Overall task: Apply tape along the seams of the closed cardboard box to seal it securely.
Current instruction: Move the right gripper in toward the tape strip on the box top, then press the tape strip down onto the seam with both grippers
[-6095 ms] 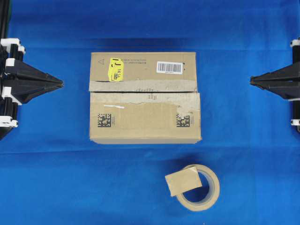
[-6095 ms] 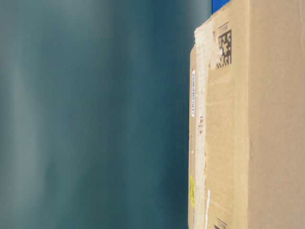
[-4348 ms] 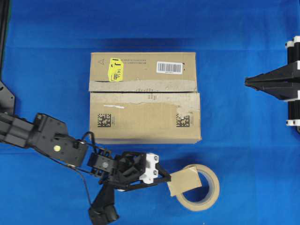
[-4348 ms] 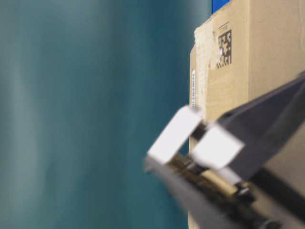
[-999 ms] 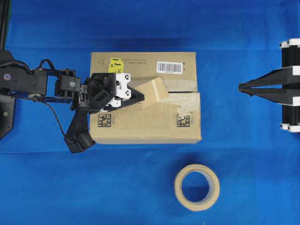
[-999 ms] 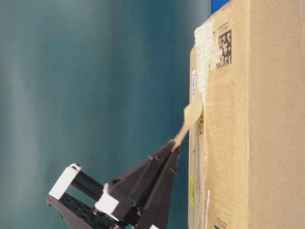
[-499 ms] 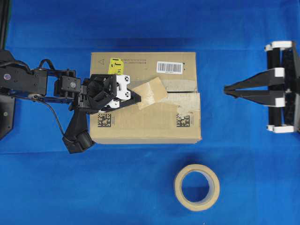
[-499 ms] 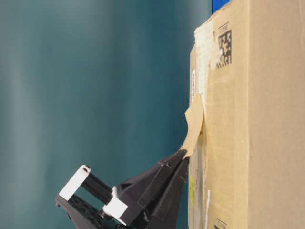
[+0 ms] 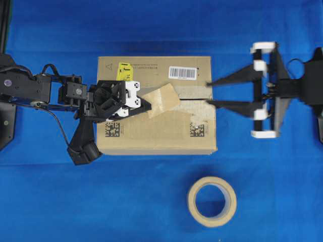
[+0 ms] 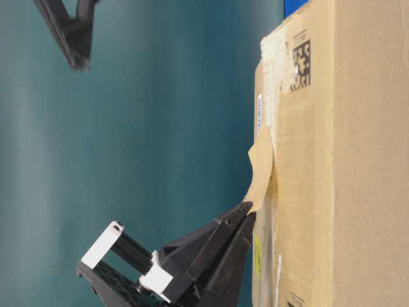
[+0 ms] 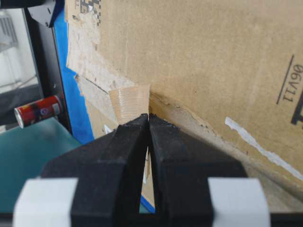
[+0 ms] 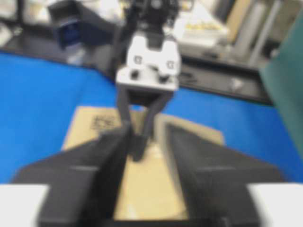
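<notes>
The large brown cardboard box (image 9: 156,105) sits on the blue counter (image 9: 161,201). The right gripper (image 9: 208,93) gapes empty at its edge. The left gripper (image 9: 147,107) pinches the square tan tape (image 9: 160,100) over the dark seam (image 9: 197,99); it could wrinkle or stick crooked if released unpressed.

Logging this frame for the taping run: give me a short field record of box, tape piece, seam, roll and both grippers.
cardboard box: closed, mid-table on the blue cloth, top flaps flat
seams: dark slit between the top flaps, edged with old torn tape
tape: tan square piece lying over the slit near the box's middle, one corner pinched
left gripper: shut on the tape, over the box's left half
right gripper: open, fingertips at the box's right edge, either side of the slit
tape roll: flat on the cloth in front of the box, untouched
</notes>
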Robot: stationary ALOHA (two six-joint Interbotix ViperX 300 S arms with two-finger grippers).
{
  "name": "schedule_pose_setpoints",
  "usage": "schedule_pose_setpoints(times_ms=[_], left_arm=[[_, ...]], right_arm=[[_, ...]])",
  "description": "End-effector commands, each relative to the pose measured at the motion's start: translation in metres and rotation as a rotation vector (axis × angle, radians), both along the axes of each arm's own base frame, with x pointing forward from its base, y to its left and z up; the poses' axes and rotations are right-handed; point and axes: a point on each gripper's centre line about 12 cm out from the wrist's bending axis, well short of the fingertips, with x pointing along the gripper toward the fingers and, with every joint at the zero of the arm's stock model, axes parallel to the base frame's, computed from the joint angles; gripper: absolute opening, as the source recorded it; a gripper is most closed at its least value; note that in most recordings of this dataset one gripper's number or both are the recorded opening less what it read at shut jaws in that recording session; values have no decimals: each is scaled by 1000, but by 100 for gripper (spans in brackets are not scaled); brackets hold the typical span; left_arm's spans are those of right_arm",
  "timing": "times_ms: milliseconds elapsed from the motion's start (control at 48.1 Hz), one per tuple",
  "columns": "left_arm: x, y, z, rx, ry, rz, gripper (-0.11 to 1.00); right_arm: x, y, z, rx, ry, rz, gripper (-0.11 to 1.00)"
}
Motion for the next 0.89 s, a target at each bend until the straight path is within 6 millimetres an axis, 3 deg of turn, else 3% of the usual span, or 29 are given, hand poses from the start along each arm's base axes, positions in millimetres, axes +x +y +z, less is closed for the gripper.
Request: schedule_pose_setpoints(times_ms=[0,187,520,874], left_arm=[[2,0,12,-1,-37,1,2],[2,1,12,-1,-35,2,2],[2,0,12,-1,-35,1,2],[3,0,12,-2,-34,2,2]], right_arm=[[14,-2,9,4,-25,-7,61],[33,-8,1,14,14,-28,51],[60,-28,-33,34,118,-84,50],[75,-29,-75,39,230,-87,50]])
